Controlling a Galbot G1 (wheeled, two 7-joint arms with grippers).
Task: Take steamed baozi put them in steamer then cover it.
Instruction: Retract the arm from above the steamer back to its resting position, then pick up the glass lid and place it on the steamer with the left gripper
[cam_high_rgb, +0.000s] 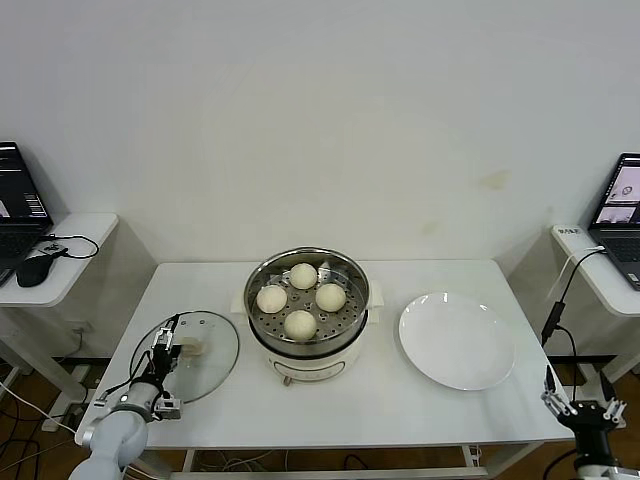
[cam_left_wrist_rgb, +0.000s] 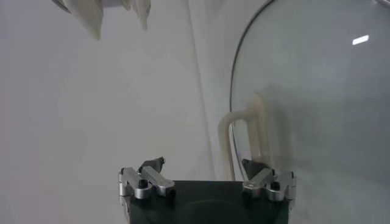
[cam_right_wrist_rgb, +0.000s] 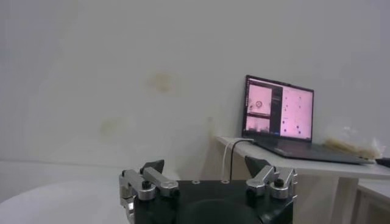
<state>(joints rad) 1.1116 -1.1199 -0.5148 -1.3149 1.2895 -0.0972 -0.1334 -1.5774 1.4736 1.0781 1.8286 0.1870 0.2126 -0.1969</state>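
left claw (cam_high_rgb: 166, 352): over the near-left part of the counter, fingers spread apart above the lid, one fingertip (cam_left_wrist_rgb: 253, 166) just beside the handle, nothing gripped.
cover: round clear glass lid with a metal rim (cam_high_rgb: 192, 358), lying flat on the counter to the left of the pot; its cream-white bar handle (cam_left_wrist_rgb: 242, 131) sits at the centre, just to the right of the left claw.
steamer: round shiny steel perforated basket on a cream-white electric pot base (cam_high_rgb: 343, 335), at the middle of the counter, uncovered, just beside the lid's rim.
steamed baozi: four smooth cream-white dome-shaped buns (cam_high_rgb: 300, 324) sit inside the basket in a diamond, close together.
plate: flat round white plate (cam_high_rgb: 457, 340), to the right of the pot, apart from it.
counter: white rectangular top (cam_high_rgb: 330, 405) carrying lid, pot and plate.
right claw (cam_high_rgb: 583, 410): raised, off the counter's near-right corner, fingers (cam_right_wrist_rgb: 153, 167) apart and holding nothing, well away from the pot.
side desks: a laptop with a lit screen (cam_right_wrist_rgb: 278, 111) on the right one; a laptop (cam_high_rgb: 17, 205) and black mouse (cam_high_rgb: 34, 268) on the left one.
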